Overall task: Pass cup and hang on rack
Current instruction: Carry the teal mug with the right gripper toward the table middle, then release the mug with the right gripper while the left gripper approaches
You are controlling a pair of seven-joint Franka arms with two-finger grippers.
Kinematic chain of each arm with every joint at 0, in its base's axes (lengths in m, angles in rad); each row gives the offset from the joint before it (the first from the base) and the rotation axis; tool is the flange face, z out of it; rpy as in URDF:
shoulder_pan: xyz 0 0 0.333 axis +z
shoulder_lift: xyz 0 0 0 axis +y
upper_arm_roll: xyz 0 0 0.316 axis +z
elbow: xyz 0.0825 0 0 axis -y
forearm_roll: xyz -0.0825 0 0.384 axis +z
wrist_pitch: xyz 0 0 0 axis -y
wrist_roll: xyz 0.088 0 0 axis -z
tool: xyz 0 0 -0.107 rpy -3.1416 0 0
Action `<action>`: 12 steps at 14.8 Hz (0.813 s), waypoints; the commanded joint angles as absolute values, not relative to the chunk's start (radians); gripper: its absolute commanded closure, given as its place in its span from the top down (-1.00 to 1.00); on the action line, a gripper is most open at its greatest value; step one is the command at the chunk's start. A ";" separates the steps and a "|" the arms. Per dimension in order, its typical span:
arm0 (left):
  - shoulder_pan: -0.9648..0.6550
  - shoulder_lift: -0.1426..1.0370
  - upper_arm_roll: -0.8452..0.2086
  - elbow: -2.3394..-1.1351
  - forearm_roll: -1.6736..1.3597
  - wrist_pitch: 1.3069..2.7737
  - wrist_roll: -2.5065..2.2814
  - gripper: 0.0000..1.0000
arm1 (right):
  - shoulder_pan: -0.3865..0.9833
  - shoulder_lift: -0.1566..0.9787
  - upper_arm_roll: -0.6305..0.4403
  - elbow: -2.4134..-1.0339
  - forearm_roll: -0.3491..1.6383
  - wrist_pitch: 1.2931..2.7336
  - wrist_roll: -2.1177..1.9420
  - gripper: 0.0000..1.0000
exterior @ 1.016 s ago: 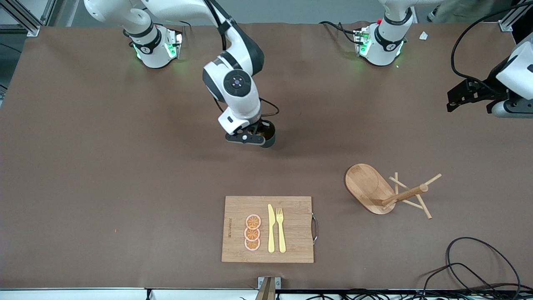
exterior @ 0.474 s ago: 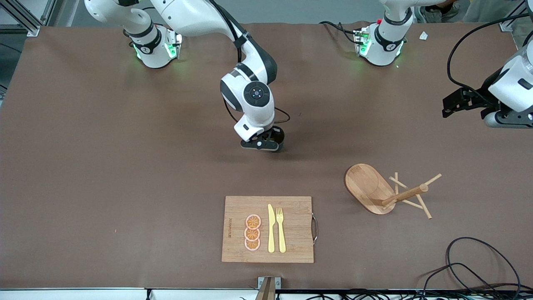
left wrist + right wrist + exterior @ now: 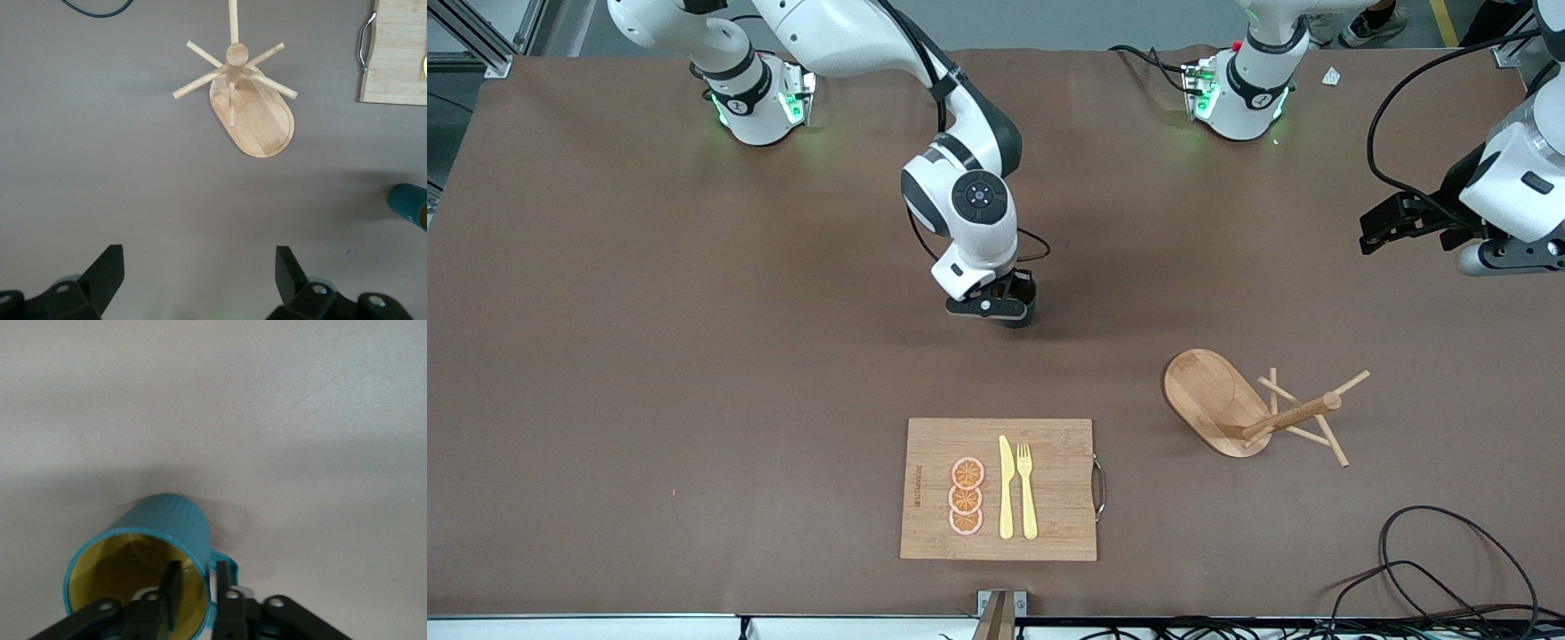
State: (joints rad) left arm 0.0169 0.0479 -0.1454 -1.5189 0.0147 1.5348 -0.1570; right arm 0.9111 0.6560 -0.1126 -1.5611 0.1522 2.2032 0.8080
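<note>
You're early: right gripper [image 3: 1005, 313] straddles the cup [image 3: 150, 560] rim mid-table, grip unclear, left gripper [image 3: 200, 280] wide open, empty, over table near rack [image 3: 1258, 409]; handover and hanging remain.

Brown mat [image 3: 649, 373] covers the whole table, grey floor [image 3: 1049, 22] at 12 o'clock, black cables [image 3: 1449, 569] around 4.
</note>
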 commanded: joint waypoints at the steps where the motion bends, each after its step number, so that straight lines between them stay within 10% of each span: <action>1: 0.015 0.049 -0.147 -1.503 0.018 1.534 -0.172 1.00 | 0.910 0.644 -0.121 -1.549 0.133 2.192 0.807 1.00; 12: -0.144 0.147 -0.163 -1.445 0.020 1.540 -0.355 1.00 | 0.571 0.355 -0.146 -1.566 0.111 1.758 0.395 1.00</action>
State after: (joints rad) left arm -0.1038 0.0889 -0.1619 -1.5071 0.0143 1.5430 -0.2869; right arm 0.6428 0.4221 -0.1580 -1.5174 0.1404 1.7966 0.4605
